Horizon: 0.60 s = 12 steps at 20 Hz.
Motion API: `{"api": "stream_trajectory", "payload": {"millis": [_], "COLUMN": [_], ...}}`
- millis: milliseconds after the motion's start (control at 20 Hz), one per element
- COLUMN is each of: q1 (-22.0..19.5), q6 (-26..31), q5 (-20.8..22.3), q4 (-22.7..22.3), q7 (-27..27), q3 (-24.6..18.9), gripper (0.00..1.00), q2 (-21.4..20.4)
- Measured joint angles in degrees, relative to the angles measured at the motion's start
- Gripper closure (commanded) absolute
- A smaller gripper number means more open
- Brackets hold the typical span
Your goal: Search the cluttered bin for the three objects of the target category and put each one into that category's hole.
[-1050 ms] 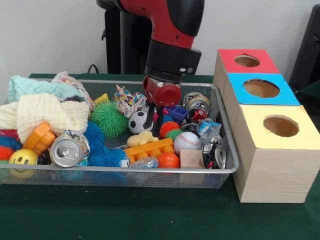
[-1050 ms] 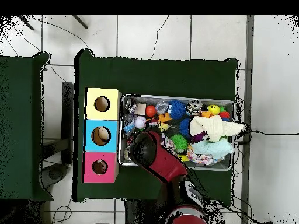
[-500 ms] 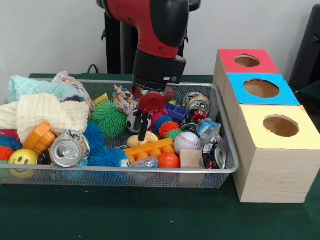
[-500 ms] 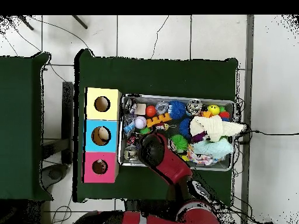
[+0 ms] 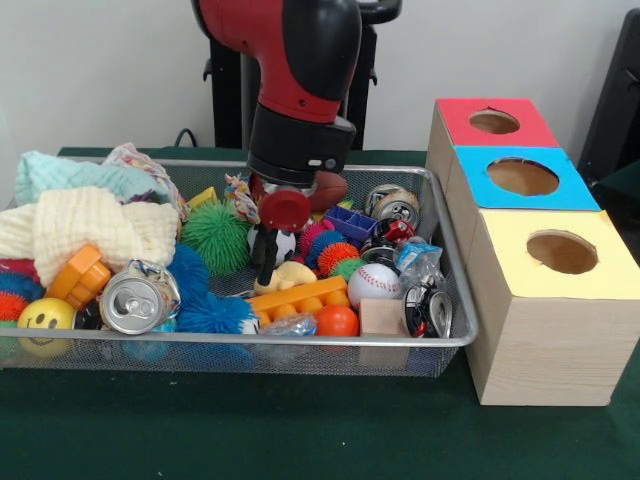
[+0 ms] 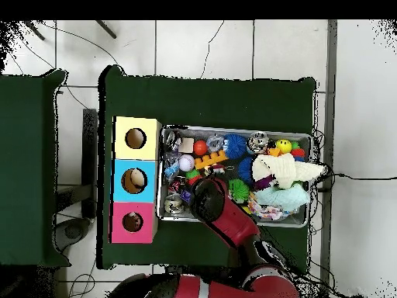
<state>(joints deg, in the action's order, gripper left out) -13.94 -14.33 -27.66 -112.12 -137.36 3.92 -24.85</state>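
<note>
My gripper (image 5: 264,266) hangs low over the middle of the wire bin (image 5: 452,338). It is just in front of a soccer ball (image 5: 286,243) and above a pale yellow toy (image 5: 291,275). It is open and holds nothing. Around it lie a baseball (image 5: 373,284), an orange ball (image 5: 337,320), a green spiky ball (image 5: 216,237), an orange block (image 5: 300,297) and a crushed can (image 5: 135,298). In the overhead view the red arm (image 6: 209,202) covers the gripper. Red (image 5: 495,122), blue (image 5: 523,177) and yellow (image 5: 560,252) topped boxes, each with a hole, stand right of the bin.
Cream and teal cloths (image 5: 85,222) fill the bin's left end, with a smiley ball (image 5: 45,318) in front. More cans (image 5: 393,205) lie at the back right. From overhead the blue box's hole (image 6: 135,181) shows a pale object inside.
In the front view the arm has moved a little left over the bin, from over the blue block to the soccer ball. The gripper now sits lower among the toys.
</note>
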Motion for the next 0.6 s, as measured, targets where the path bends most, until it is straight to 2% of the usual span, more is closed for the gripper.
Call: {"api": "stream_trajectory", "payload": {"millis": [600], "q1": [0.7], "q6": [0.0], "q5": [-0.2], "q4": [0.0], "q7": [0.0], "q3": [-0.1], "gripper": [0.0], "q2": [-0.1]}}
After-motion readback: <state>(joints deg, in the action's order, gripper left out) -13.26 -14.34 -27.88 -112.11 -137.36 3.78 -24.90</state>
